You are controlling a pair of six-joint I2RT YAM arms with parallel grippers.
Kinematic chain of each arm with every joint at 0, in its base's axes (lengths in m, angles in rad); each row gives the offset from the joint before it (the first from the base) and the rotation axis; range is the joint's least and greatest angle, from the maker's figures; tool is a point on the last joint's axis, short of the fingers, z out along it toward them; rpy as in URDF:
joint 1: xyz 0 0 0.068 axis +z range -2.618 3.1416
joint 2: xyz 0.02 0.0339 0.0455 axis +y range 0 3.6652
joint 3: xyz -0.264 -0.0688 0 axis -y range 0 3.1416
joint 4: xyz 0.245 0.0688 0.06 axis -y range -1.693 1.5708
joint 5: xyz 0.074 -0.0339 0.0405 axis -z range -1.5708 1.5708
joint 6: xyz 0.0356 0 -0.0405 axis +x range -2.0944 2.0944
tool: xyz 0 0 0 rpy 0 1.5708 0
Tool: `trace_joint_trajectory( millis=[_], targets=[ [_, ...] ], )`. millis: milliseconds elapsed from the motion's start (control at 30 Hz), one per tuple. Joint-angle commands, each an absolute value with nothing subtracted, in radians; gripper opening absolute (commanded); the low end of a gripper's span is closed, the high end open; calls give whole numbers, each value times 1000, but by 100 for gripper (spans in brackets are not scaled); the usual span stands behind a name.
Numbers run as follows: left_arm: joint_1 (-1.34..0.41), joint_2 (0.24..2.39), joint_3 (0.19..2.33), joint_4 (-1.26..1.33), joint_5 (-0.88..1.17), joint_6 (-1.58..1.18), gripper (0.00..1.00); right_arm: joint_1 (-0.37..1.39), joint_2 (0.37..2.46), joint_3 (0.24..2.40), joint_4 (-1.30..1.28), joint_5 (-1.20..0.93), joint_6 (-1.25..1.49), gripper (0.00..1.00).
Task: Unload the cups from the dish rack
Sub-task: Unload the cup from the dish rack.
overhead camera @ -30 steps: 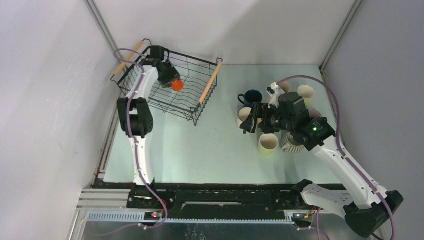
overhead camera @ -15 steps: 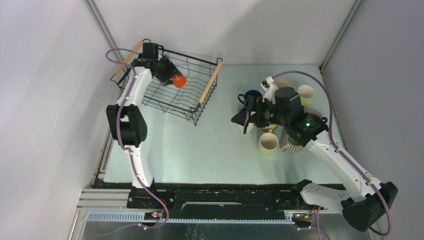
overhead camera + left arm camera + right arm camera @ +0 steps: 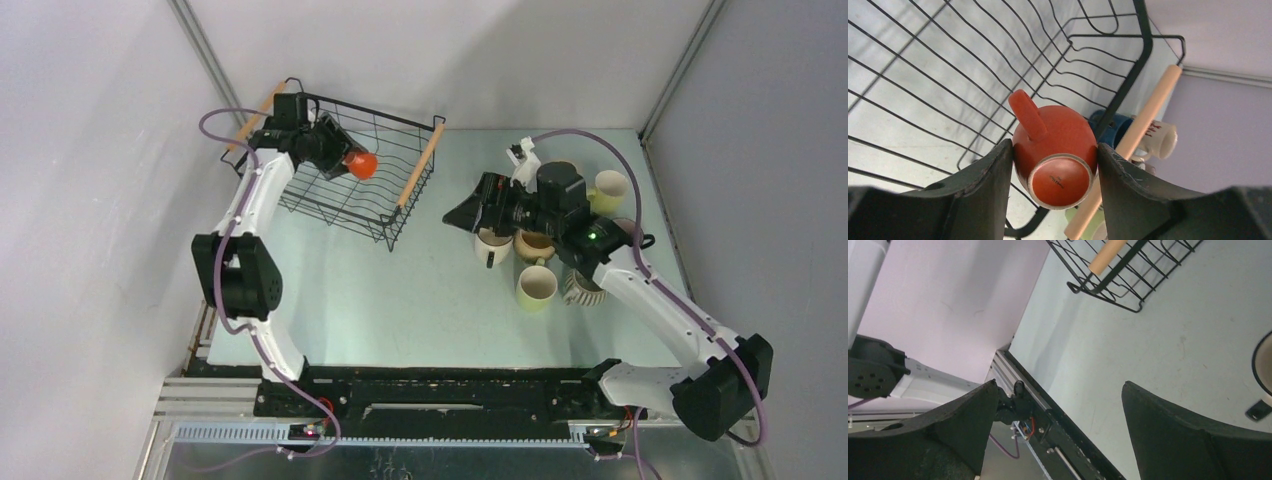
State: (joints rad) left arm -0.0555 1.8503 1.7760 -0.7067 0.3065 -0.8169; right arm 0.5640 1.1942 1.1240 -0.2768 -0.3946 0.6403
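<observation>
My left gripper (image 3: pixel 347 160) is shut on an orange cup (image 3: pixel 361 164) and holds it above the inside of the black wire dish rack (image 3: pixel 391 216). In the left wrist view the orange cup (image 3: pixel 1055 150) lies sideways between both fingers, its base toward the camera and its handle pointing up; the dish rack's wires (image 3: pixel 948 85) lie behind it. Other cups stand on the table to the right: a cream one (image 3: pixel 490 243), a yellow one (image 3: pixel 536 286), a ribbed one (image 3: pixel 581 289). My right gripper (image 3: pixel 458 214) hangs open and holds nothing, left of those cups.
A wooden handle (image 3: pixel 420 164) runs along the rack's right edge. A pale cup (image 3: pixel 612 187) stands at the back right. Through the rack I see a navy cup (image 3: pixel 1114 131) and a white cup (image 3: pixel 1161 140). The right wrist view shows the rack's corner (image 3: pixel 1128 271) and bare table (image 3: pixel 1158 350).
The left gripper has risen with the orange cup and shifted slightly right, the arm's elbow swinging left. The right arm has swung left and back over the standing cups, toward the rack.
</observation>
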Motion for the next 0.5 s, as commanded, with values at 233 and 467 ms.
trace_joint_trajectory(
  millis=[233, 467],
  targets=[
    [-106, 1632, 1625, -603, 423, -901, 30, 591, 1325, 1139, 46, -438, 723, 99],
    [-135, 1535, 1557, -596, 459, -922, 30, 622, 1441, 1189, 158, -435, 747, 95]
  ],
)
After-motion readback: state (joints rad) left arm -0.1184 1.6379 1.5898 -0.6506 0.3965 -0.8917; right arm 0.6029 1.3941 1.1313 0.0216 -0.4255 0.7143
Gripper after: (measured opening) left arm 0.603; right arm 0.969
